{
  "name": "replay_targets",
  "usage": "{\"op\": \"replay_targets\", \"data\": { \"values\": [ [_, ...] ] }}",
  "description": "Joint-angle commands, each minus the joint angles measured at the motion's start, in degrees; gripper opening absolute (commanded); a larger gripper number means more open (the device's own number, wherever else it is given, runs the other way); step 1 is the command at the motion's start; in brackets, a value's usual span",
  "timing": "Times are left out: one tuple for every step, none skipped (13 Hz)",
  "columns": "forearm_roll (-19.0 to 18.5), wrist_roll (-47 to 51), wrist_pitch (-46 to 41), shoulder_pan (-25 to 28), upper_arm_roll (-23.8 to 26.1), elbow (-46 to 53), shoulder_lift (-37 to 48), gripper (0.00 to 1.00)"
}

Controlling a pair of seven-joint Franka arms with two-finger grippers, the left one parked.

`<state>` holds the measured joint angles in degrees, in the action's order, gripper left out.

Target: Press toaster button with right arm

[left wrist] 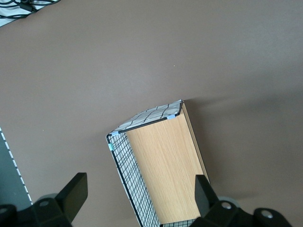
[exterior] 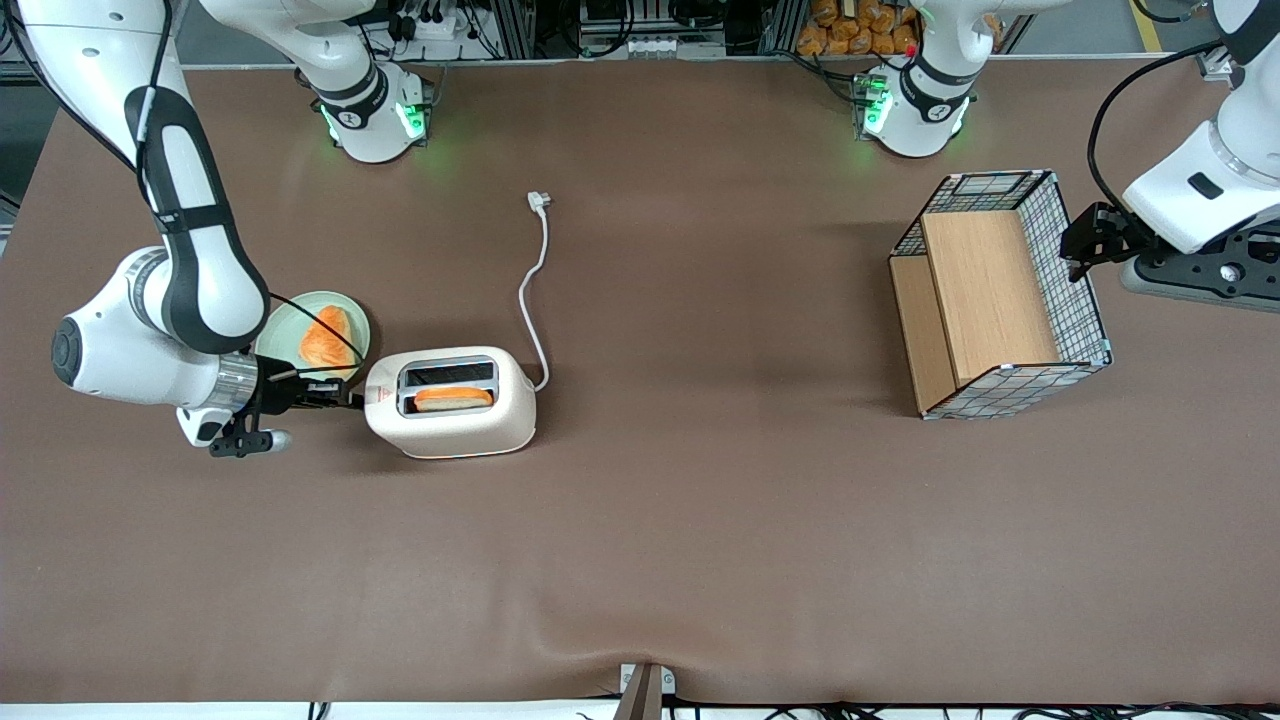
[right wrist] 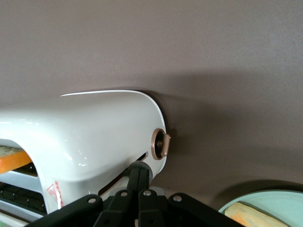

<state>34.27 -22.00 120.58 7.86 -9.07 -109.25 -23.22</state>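
Brown desk [exterior: 700, 520] – matte cloth cover, slightly rippled at the edge nearest the front camera.

Pale green plate [exterior: 285, 325] toward the working arm's end of the desk; an orange-and-cream wedge of food [exterior: 325, 338] lies on it. The plate rim [right wrist: 279, 198] also shows in the right wrist view.

Wire-mesh basket [exterior: 1075, 270] toward the parked arm's end, well apart from the plate – black grid walls, light wood panels [exterior: 985, 295] inside. The left wrist view shows the same mesh wall [left wrist: 137, 189] beside the wood panel [left wrist: 165, 170].
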Motion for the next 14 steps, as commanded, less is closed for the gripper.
{"op": "replay_targets", "data": {
  "values": [
    [3.77, -3.39, 0.8, -0.48, 0.37, -0.35, -1.82, 0.0],
    [4.74, -4.35, 0.8, -0.48, 0.37, -0.35, -2.43, 0.0],
    [5.53, -5.41, 0.8, -0.65, 0.37, -0.35, -2.79, 0.0],
    [6.41, -6.29, 0.8, -1.09, 0.37, -0.27, -3.4, 0.0],
    [7.03, -6.82, 0.8, -1.27, 0.37, -0.27, -3.67, 0.0],
    [7.12, -6.91, 0.8, -1.27, 0.37, -0.27, -3.93, 0.0],
    [7.21, -6.91, 0.88, -1.36, 0.37, -0.18, -4.02, 0.0],
    [7.3, -6.91, 0.89, -1.36, 0.37, -0.18, -4.46, 0.0],
    [7.3, -6.91, 0.8, -1.36, 0.46, -0.09, -4.64, 0.0],
    [7.3, -6.91, 0.8, -1.27, 0.46, -0.09, -4.64, 0.0],
    [7.21, -7.0, 0.8, -1.36, 0.37, -0.18, -4.64, 0.0],
    [7.21, -7.0, 0.8, -1.53, 0.37, -0.18, -4.64, 0.0],
    [7.3, -7.09, 0.88, -1.62, 0.37, -0.18, -4.81, 0.0],
    [7.21, -7.09, 0.89, -1.62, 0.37, -0.09, -5.07, 0.0]
  ]
}}
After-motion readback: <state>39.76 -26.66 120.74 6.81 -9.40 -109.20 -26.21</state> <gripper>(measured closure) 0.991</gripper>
